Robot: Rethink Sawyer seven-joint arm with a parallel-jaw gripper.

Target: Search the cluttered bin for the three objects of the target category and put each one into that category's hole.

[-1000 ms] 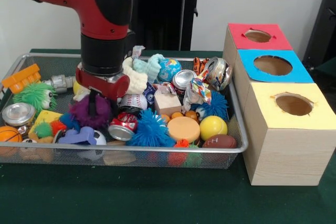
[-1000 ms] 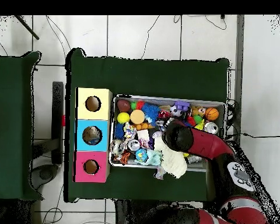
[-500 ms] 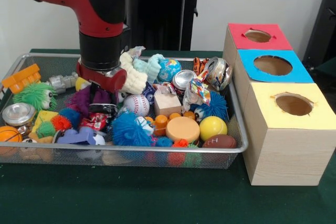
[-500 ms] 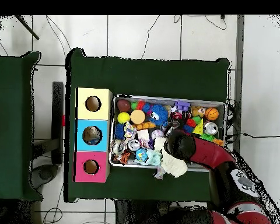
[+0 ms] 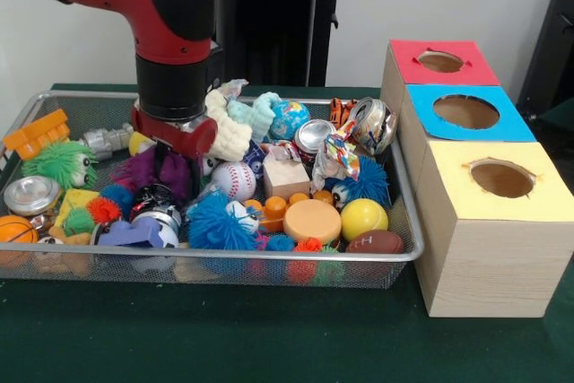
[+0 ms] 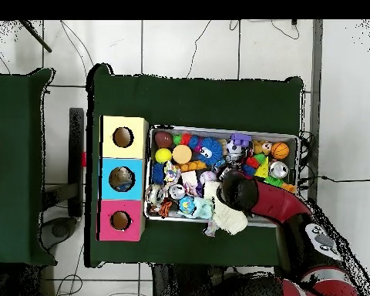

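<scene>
Claw (image 5: pixel 164 170) state cannot tell, sunk in bin (image 5: pixel 269 262) clutter; crushed can (image 5: pixel 154 218) just below looks light, thin-walled, slippery, so probably grip across its dented middle.

Bright even indoor light, soft shadows

Red-and-black jointed robot arm (image 5: pixel 170 33); dark green cloth-covered desk (image 5: pixel 269 338); silver wire-mesh bin (image 5: pixel 224 271); white red-stitched baseball (image 5: pixel 235 179); fuzzy blue spiky ball (image 5: pixel 215 221); red-, blue- and yellow-topped wooden boxes (image 5: pixel 475 177).
</scene>
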